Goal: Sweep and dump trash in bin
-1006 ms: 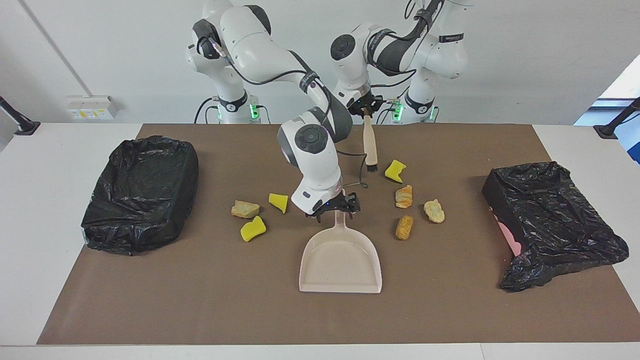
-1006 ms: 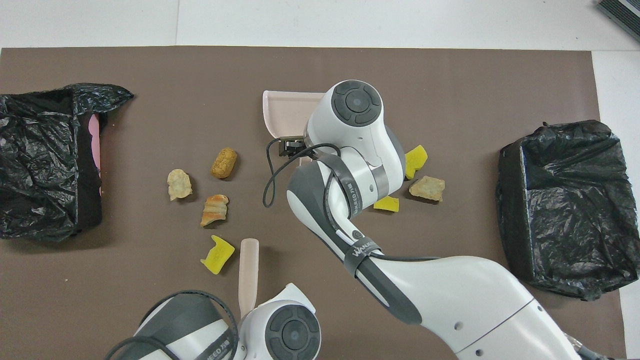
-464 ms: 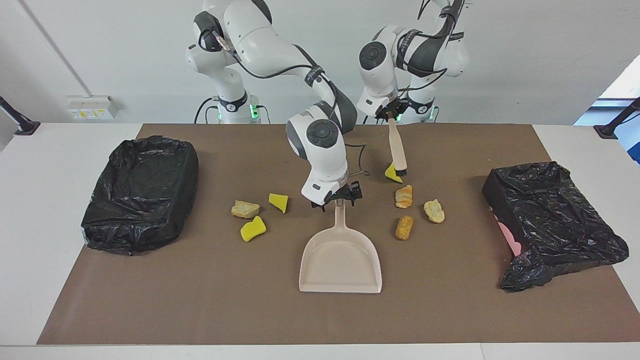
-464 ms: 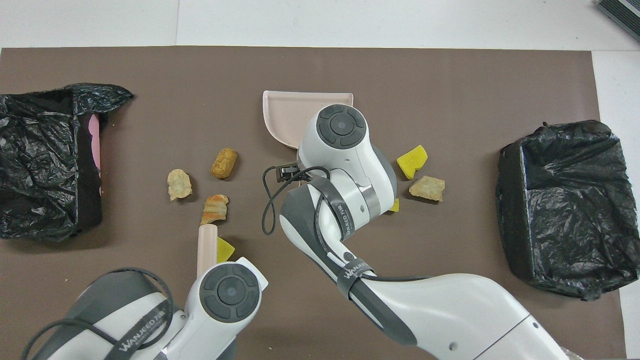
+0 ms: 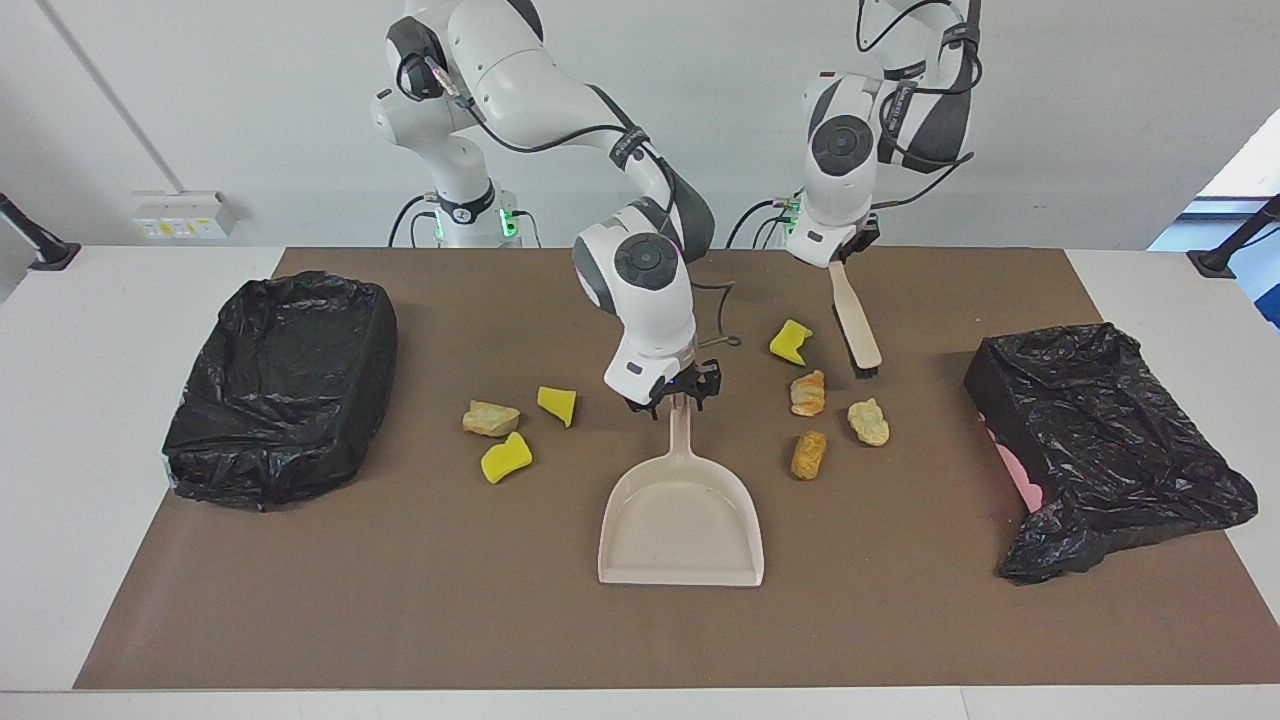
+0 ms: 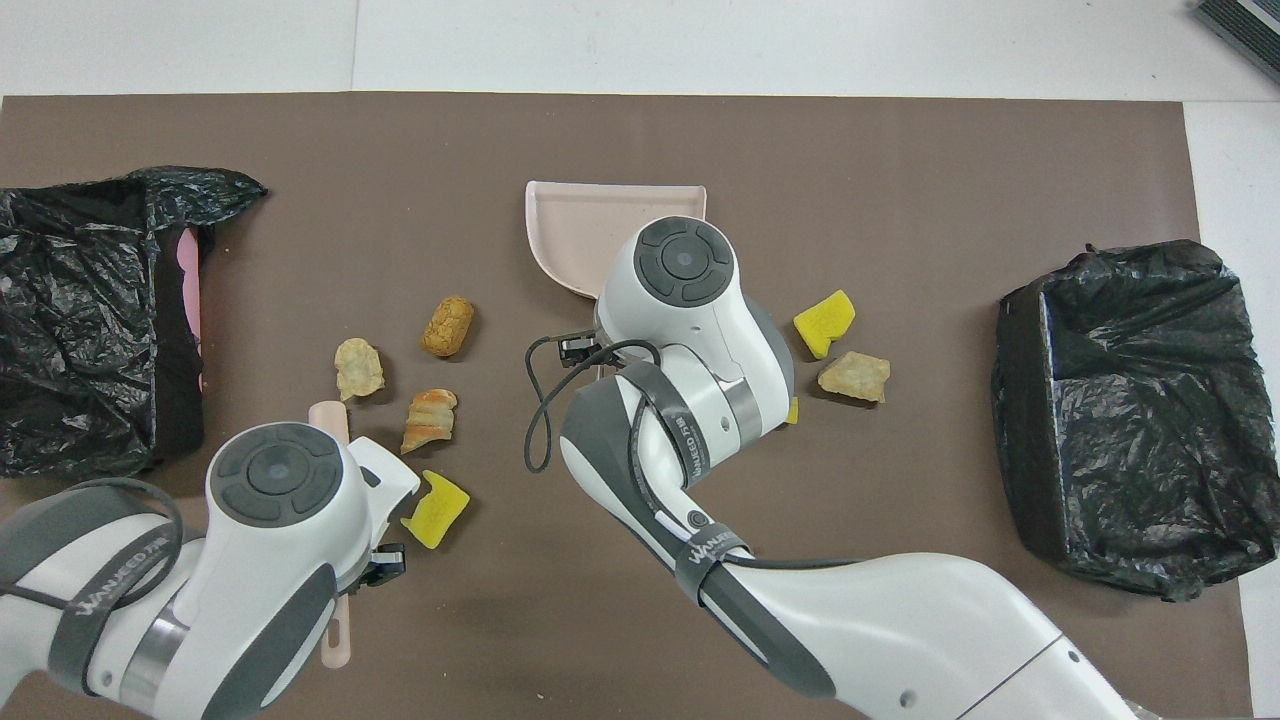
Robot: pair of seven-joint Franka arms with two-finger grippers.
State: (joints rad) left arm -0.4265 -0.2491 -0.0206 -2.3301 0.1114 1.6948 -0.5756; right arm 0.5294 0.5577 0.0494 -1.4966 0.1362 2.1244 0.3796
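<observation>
The pale pink dustpan lies flat mid-mat, handle pointing toward the robots. My right gripper is down at the handle's end, open, one finger on each side of it. My left gripper is shut on the brush, whose black bristles hang low beside several trash chunks: a yellow sponge and bread-like lumps. Three more trash chunks lie toward the right arm's end. The right wrist hides its gripper in the overhead view.
Two bins lined with black bags stand on the brown mat: one at the right arm's end, the other at the left arm's end, its bag spilling over a pink wall.
The left arm has swung the brush toward its own end of the table, past the yellow sponge to beside the bread-like lumps. The right gripper's fingers have narrowed around the dustpan handle.
</observation>
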